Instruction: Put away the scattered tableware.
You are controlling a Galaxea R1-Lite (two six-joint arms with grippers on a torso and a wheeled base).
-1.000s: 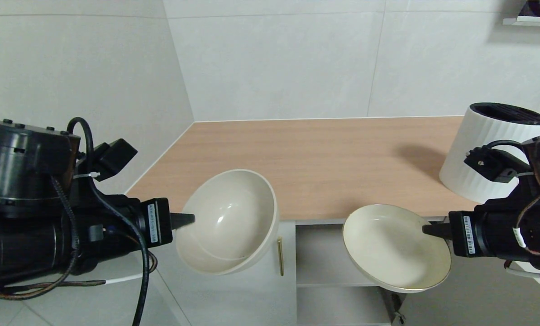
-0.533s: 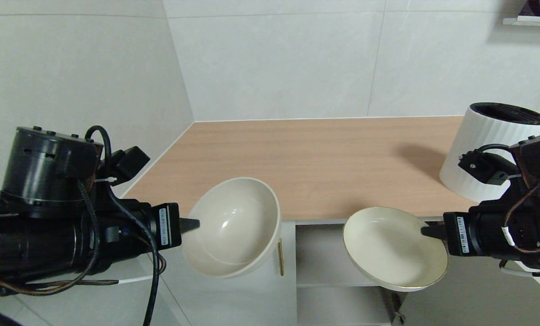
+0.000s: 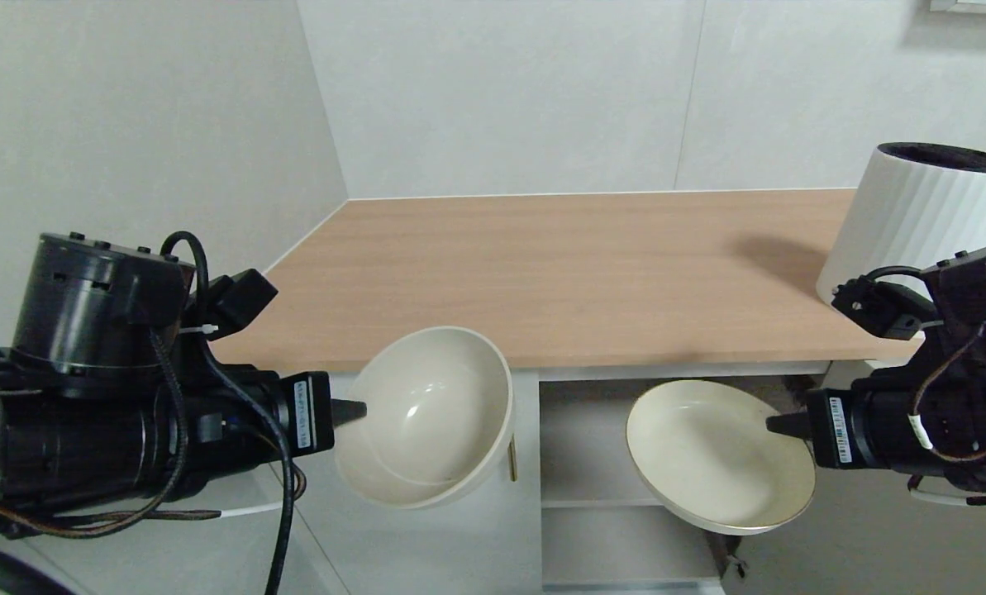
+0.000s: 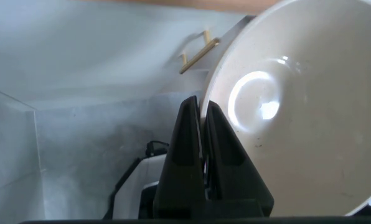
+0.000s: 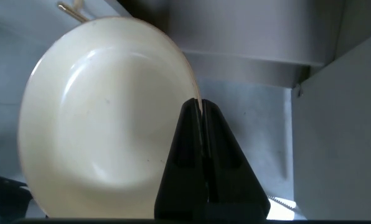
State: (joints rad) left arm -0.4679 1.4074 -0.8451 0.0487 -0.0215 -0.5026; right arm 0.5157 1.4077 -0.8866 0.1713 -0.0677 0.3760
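Observation:
A deep cream bowl hangs in front of the counter's front edge, tilted, with my left gripper shut on its near rim. The left wrist view shows the bowl clamped between the black fingers. A shallow cream plate with a thin gold rim hangs before the open cabinet, and my right gripper is shut on its right rim. In the right wrist view the plate is pinched at its edge by the gripper.
The wooden counter runs across the middle. A white ribbed cylinder stands at its right end. Below, a closed cabinet door with a gold handle sits left of the open shelf compartment. Tiled walls close the left and back.
The head view has shifted, so the counter now sits higher against bowl and plate. Both arms drew slightly inward and down, each keeping its hold.

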